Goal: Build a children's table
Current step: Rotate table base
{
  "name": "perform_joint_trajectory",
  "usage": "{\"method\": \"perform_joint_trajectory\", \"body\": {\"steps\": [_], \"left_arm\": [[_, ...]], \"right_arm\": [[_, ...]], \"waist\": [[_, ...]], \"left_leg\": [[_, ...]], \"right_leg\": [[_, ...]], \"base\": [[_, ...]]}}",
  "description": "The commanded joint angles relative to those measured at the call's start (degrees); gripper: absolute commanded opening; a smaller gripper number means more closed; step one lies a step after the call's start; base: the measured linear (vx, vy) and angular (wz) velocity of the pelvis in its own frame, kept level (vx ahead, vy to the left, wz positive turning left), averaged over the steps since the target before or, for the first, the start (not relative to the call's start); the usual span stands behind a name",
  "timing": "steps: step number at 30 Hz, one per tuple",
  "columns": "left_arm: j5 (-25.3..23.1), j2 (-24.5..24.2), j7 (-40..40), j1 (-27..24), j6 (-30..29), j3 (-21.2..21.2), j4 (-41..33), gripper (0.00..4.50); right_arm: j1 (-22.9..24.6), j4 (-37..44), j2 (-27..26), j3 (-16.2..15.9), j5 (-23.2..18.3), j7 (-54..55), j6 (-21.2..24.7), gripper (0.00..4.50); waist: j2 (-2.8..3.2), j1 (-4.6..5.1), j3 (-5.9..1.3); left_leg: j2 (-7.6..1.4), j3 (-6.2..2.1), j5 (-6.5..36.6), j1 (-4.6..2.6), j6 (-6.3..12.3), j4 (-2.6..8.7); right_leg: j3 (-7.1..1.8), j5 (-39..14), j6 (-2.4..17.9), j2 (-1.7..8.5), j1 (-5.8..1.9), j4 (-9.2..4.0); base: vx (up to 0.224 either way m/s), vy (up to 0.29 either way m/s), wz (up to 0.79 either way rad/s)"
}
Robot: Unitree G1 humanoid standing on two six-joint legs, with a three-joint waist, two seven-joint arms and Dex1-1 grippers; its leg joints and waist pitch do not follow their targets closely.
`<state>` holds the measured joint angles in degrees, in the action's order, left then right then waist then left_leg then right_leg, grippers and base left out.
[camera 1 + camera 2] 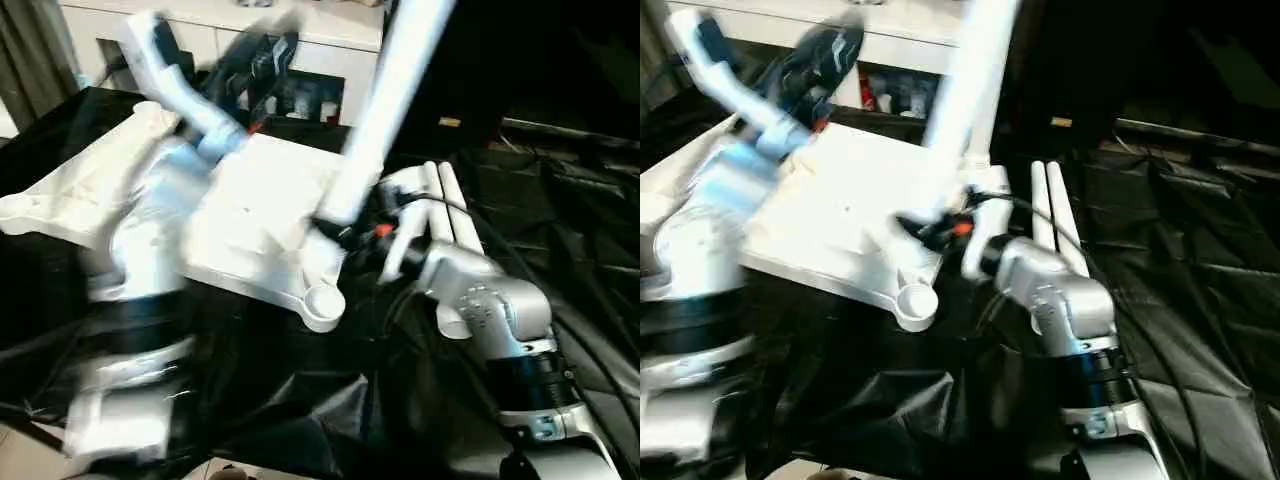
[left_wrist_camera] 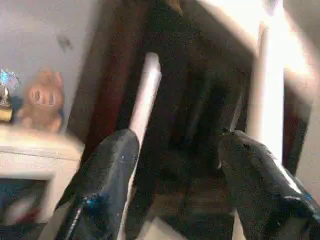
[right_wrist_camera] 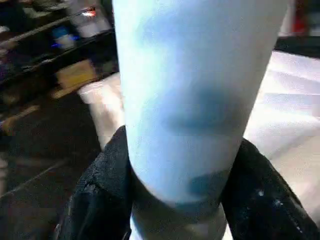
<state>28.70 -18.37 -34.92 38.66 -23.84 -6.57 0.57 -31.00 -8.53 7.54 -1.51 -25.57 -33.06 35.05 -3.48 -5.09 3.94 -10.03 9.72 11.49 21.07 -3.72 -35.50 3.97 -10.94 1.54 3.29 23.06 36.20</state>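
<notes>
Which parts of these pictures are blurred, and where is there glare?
Left eye view: the left gripper and its forearm smear with motion blur; the right gripper holding the leg is sharper. Left wrist view: bright glare at one side. Right wrist view: the leg is soft.

A black, wrinkled plastic sheet [image 1: 560, 200] covers the work surface, spreading out beneath and on both sides of the pincers. Beyond the pincers, at the far edge of the sheet, stands a white cabinet [image 1: 330, 35] with small blurred items on its shelf. A grey curtain [image 1: 35, 50] hangs beside the cabinet. Past the left pincer, a white shelf [image 2: 35, 145] holds an orange-brown soft toy [image 2: 42, 97] against a pale grey wall [image 2: 55, 35], next to a dark wooden panel [image 2: 112, 75]. A strip of pale floor [image 1: 15, 450] shows near the sheet's closest edge.
</notes>
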Motion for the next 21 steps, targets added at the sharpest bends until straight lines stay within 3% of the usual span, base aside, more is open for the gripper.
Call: {"method": "perform_joint_trajectory", "body": {"steps": [1, 2, 4, 5, 8, 9, 12, 15, 21], "left_arm": [[-6.2, -3.5, -7.6, -2.8, 0.1, 8.0, -0.8, 3.04], [-9.9, -8.7, -12.6, -5.3, 0.5, 14.1, -0.4, 3.04], [-11.3, -10.5, -14.1, -6.0, 0.5, 16.4, 0.1, 3.04], [-15.1, -13.6, -17.1, -6.8, 2.2, 21.1, 2.2, 3.04], [-21.4, -17.1, -21.3, -6.8, 5.4, 27.7, 6.7, 3.04], [-25.3, -17.2, -21.7, -5.2, 7.5, 30.1, 11.4, 3.04], [-29.0, -16.8, -22.0, -3.1, 10.5, 32.0, 16.7, 3.04], [-30.9, -16.8, -24.3, -0.7, 12.1, 34.6, 21.5, 2.67], [-32.1, -17.5, -27.1, 1.2, 13.8, 36.3, 25.1, 2.22]], "right_arm": [[0.6, -0.6, 1.2, 1.5, 1.8, 1.6, -2.2, 1.92], [1.1, -1.0, 1.9, 1.4, 2.8, 2.2, -3.0, 1.92], [1.3, -1.1, 2.1, 1.4, 3.1, 2.3, -3.1, 1.92], [1.6, -1.2, 2.1, 1.3, 3.4, 2.5, -3.4, 1.92], [2.0, -0.9, 2.3, 1.0, 3.8, 2.5, -3.6, 1.92], [2.2, -0.7, 2.4, 0.7, 4.0, 2.3, -3.7, 1.92], [2.4, -0.5, 2.4, 0.5, 4.1, 2.3, -3.9, 1.92], [3.2, 0.6, 2.8, 0.1, 4.2, 1.9, -3.3, 1.92], [4.3, 2.1, 3.4, -0.3, 4.3, 1.3, -2.3, 1.92]], "waist": [[1.11, 0.04, -4.36], [1.18, 0.08, -4.34], [1.29, 0.09, -4.26], [1.31, -0.06, -4.4], [1.13, 0.22, -4.09], [1.46, 0.3, -4.02], [1.55, 0.19, -4.15], [1.91, 0.05, -4.38], [1.82, 0.04, -4.46]], "left_leg": [[-3.3, -1.16, 3.4, -0.91, -1.59, 4.75], [-3.18, -0.88, 3.6, -1.2, -2.17, 4.67], [-3.16, -0.84, 3.8, -1.14, -2.51, 4.88], [-3.17, -0.78, 4.0, -1.29, -2.78, 4.85], [-3.06, -0.94, 6.1, -0.93, -2.78, 5.13], [-2.94, -0.85, 7.4, -1.07, -3.24, 5.14], [-2.99, -0.97, 8.0, -1.17, -3.76, 5.13], [-3.17, -1.08, 7.2, -1.13, -3.89, 5.04], [-3.21, -1.06, 6.7, -1.01, -3.46, 4.97]], "right_leg": [[-3.42, -8.2, 6.6, 5.01, -2.98, -3.61], [-3.47, -7.8, 7.1, 4.93, -2.72, -3.67], [-3.53, -6.4, 7.9, 4.77, -2.76, -3.36], [-3.51, -5.2, 8.5, 4.85, -2.8, -3.39], [-3.63, -7.2, 8.4, 5.03, -3.06, -3.86], [-3.69, -8.8, 8.0, 4.96, -2.93, -4.11], [-3.75, -10.4, 7.3, 5.24, -3.03, -4.26], [-3.66, -6.7, 9.4, 5.34, -3.11, -3.74], [-3.61, -3.5, 11.4, 5.36, -3.33, -3.37]], "base": [[0.0, 0.0, 0.0], [0.0, 0.0, 0.0], [0.0, 0.0, 0.0], [0.0, 0.0, 0.0], [0.0, 0.0, 0.0], [0.0, 0.0, 0.0], [0.0, 0.0, 0.0], [0.0, 0.0, 0.0], [0.0, 0.0, 0.0]]}}
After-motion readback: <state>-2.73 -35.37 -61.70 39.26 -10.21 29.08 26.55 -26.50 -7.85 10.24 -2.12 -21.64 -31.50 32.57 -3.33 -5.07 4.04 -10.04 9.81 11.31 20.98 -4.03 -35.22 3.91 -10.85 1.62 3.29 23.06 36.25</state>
